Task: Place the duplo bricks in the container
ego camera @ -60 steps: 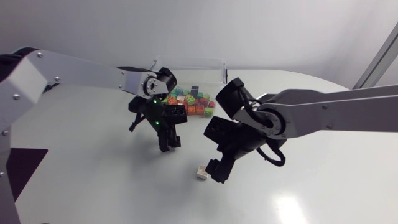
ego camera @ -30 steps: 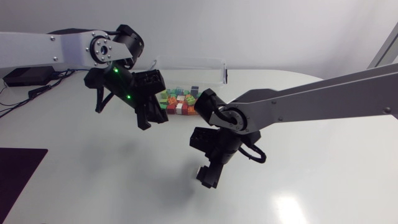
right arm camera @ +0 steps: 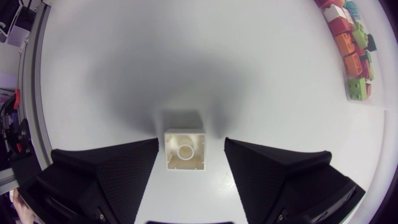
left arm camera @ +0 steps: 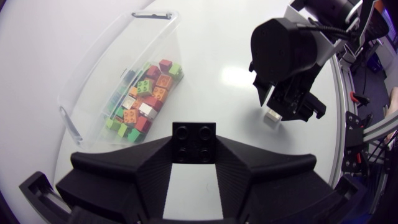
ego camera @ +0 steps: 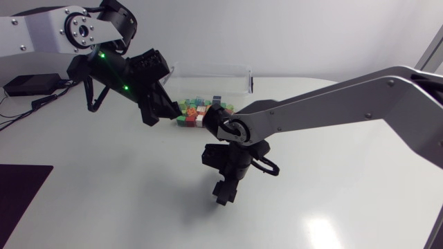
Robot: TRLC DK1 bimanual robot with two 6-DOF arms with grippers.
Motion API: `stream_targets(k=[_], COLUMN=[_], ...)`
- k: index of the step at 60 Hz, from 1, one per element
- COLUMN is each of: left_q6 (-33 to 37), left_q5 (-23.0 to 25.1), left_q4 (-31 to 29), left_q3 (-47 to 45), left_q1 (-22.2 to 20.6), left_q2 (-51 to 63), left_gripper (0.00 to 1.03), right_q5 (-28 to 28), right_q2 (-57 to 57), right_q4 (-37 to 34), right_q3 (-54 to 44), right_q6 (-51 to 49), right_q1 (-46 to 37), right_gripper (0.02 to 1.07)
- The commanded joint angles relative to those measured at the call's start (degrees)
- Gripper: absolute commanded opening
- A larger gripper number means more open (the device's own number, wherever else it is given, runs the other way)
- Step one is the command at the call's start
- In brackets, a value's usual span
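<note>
Right wrist view: the right jaws, spread wide, have come down to straddle the white brick [right arm camera: 185,149] on the counter [right arm camera: 124,62], with clear gaps either side, so closing on it is the next step. Farther off, the left jaws, pinching a black brick [left arm camera: 194,142], have risen and swung toward the container [left arm camera: 93,68] of coloured bricks [left arm camera: 144,93], perhaps not yet over it; release should follow.

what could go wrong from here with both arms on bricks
1. The white brick lies hollow side up between the open fingers of the right gripper, nearer one finger. Closing may shove or tilt it instead of gripping it.
2. The left gripper holds a black brick that looks beside the container, not over it. Releasing now may drop it on the table.
</note>
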Motion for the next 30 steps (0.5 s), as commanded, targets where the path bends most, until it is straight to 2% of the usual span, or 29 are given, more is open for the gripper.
stream_targets(k=[1, 7, 9, 30], left_q6=[-1.8, -4.8, -5.4, -20.7], left_q5=[1.6, 2.9, 3.0, 4.2], left_q4=[0.0, 2.5, 3.0, 16.3], left_q3=[2.5, 3.9, 4.1, 10.7], left_q1=[1.2, 2.5, 2.5, 2.0], left_q2=[-1.1, -0.9, -0.8, 5.1], left_gripper=[0.19, 0.19, 0.19, 0.19], right_q5=[0.3, 0.1, 0.0, -0.8], right_q2=[2.1, 3.2, 3.3, -6.7], right_q4=[-1.3, -1.9, -2.1, -7.6], right_q3=[1.1, 1.6, 1.7, 5.3], right_q6=[-1.3, -1.4, -1.4, -0.5], right_q1=[-0.2, -0.4, -0.4, -2.8], right_gripper=[0.56, 0.33, 0.3, 0.28])
